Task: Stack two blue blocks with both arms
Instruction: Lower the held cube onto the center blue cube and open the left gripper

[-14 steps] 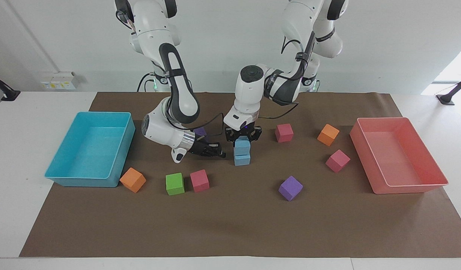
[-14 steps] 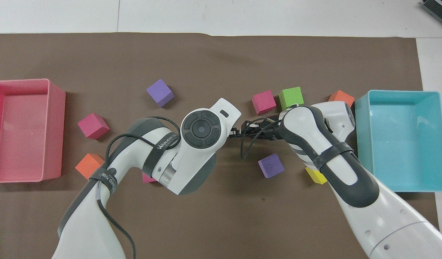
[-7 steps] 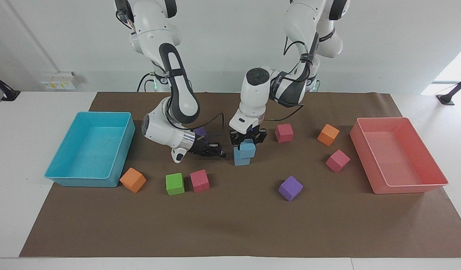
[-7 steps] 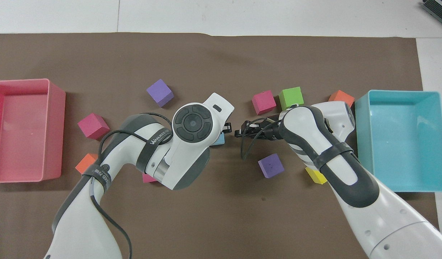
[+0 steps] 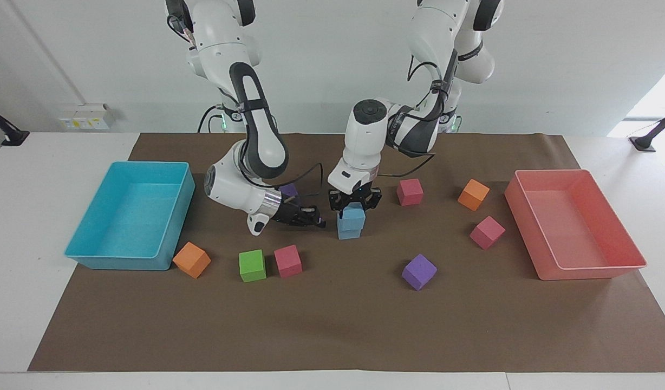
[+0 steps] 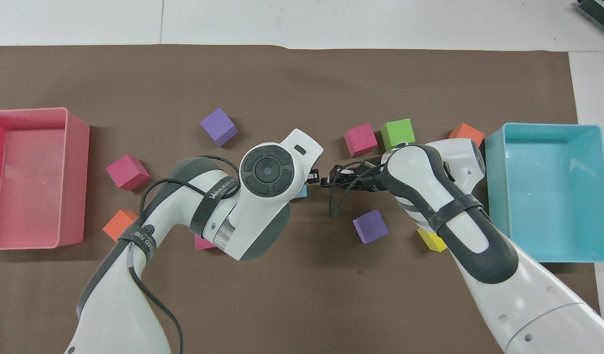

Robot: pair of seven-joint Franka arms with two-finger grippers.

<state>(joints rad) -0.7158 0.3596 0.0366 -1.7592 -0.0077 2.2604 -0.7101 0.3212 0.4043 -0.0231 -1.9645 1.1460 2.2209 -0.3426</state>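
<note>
The left pincer (image 5: 354, 206) is clamped on the upper sky-blue foam cube (image 5: 353, 217), seated slightly askew on the lower sky-blue foam cube (image 5: 347, 233) directly beneath, so only the release remains, while the right pincer (image 5: 315, 219), fingertips together, waits just beside.

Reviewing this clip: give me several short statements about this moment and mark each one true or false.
1. The left gripper is shut on the upper blue block. True.
2. The upper blue block sits on the lower blue block. True, though it sits askew, overhanging toward the left arm's end of the table.
3. The right gripper holds a purple cube. False: it is shut on nothing, low beside the stack.
4. A green cube lies in the turquoise tray. False: the green cube lies on the brown mat, beside a pink cube.
5. The pink tray holds nothing visible. True.
</note>
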